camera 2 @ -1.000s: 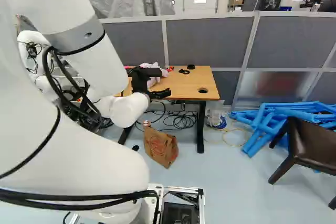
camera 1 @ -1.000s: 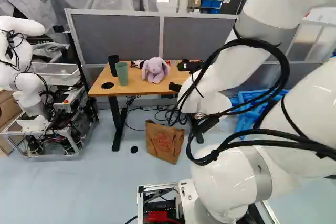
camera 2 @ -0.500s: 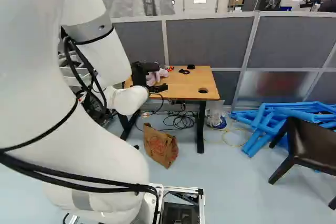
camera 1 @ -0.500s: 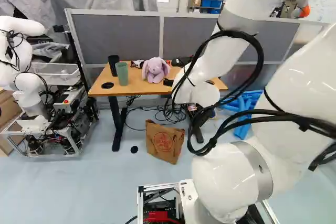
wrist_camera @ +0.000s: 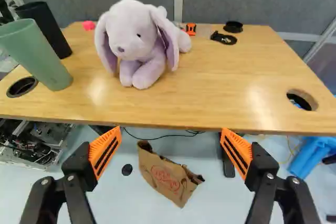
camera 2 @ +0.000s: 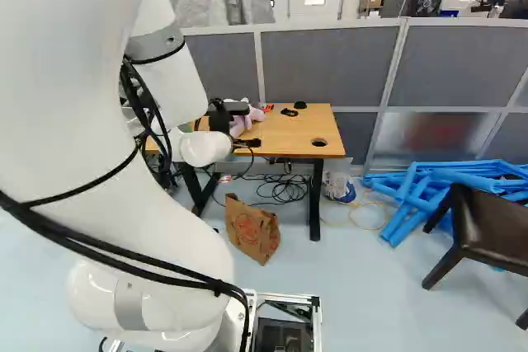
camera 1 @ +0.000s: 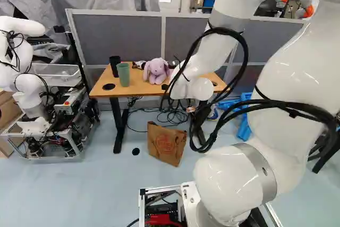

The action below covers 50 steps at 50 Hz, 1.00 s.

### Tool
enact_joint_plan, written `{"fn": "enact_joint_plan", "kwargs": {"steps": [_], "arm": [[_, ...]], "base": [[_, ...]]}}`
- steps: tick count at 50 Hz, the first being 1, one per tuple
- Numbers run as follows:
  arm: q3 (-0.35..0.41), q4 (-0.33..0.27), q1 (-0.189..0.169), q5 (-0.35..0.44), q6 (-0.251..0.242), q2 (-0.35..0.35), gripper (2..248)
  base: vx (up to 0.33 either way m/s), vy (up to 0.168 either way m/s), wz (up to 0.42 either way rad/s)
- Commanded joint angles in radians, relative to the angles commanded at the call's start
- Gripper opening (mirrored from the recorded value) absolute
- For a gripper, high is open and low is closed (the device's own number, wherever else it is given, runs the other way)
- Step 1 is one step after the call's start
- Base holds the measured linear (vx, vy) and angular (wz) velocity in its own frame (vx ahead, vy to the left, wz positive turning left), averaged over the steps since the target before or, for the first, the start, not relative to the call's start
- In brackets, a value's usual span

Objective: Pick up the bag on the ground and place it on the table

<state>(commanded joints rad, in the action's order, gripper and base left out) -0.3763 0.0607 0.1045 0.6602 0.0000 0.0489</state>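
Brown paper bag (camera 1: 166,144) on floor, near side of tabletop (wrist_camera: 194,103), lower than it. My fingers (camera 2: 247,143) spread wide, holding nothing; wrist view shows both orange pads (wrist_camera: 106,149), with bag seen between them but well below. Green cup (wrist_camera: 44,59) and black cup (wrist_camera: 48,30) stand at tabletop's left in left base and wrist views; my arm hides them in right base view. Plush rabbit (camera 1: 157,70) whole in wrist view, partly covered in right base view.
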Motion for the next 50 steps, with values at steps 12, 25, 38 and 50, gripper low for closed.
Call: {"fn": "enact_joint_plan", "kwargs": {"steps": [12, 25, 38, 50], "arm": [[-0.014, 0.036, 0.000, -0.095, 0.000, 0.045, 247], [-0.030, 0.041, 0.000, -0.107, 0.000, 0.097, 247], [-0.049, 0.041, 0.001, -0.107, 0.000, 0.150, 247], [-0.067, 0.041, 0.001, -0.107, 0.000, 0.199, 247]], "base": [[0.000, 0.000, 0.000], [0.000, 0.000, 0.000], [0.000, 0.000, 0.000], [0.000, 0.000, 0.000]]}}
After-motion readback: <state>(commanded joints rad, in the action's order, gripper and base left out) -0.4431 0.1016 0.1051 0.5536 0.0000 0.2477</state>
